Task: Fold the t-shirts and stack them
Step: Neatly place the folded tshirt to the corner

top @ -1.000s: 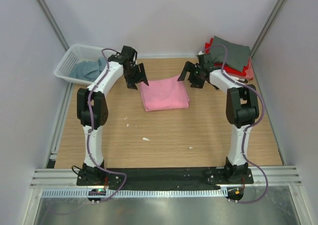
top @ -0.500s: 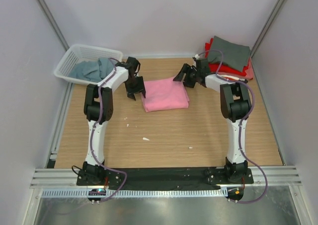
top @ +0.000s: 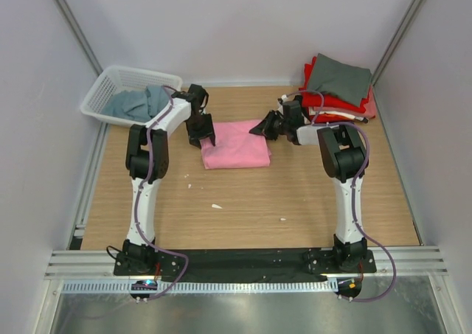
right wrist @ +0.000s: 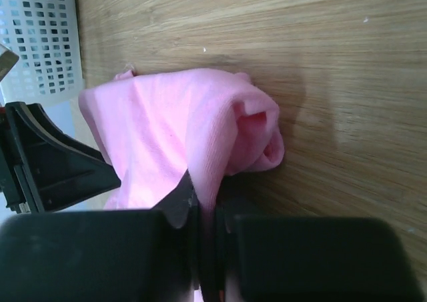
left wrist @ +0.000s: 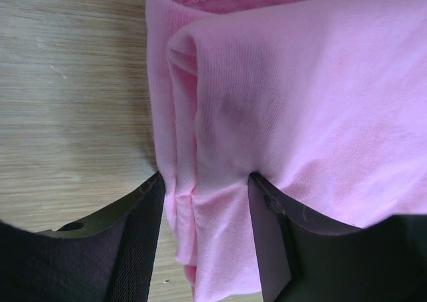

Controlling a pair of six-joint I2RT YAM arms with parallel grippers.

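Pink shirt (top: 236, 146), a thick folded rectangle (ends rolled). Left gripper (left wrist: 207, 189) is part open astride its bunched left edge; right gripper (right wrist: 205, 205) clamps the right edge.

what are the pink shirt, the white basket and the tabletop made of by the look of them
Pink t-shirt: soft matte knit, probably cotton; fine ribs, stitched hem, soft creases.
Basket: white plastic, slightly glossy; moulded lattice of holes.
Tabletop: light wood grain, smooth; solid wood or laminate, cannot tell.
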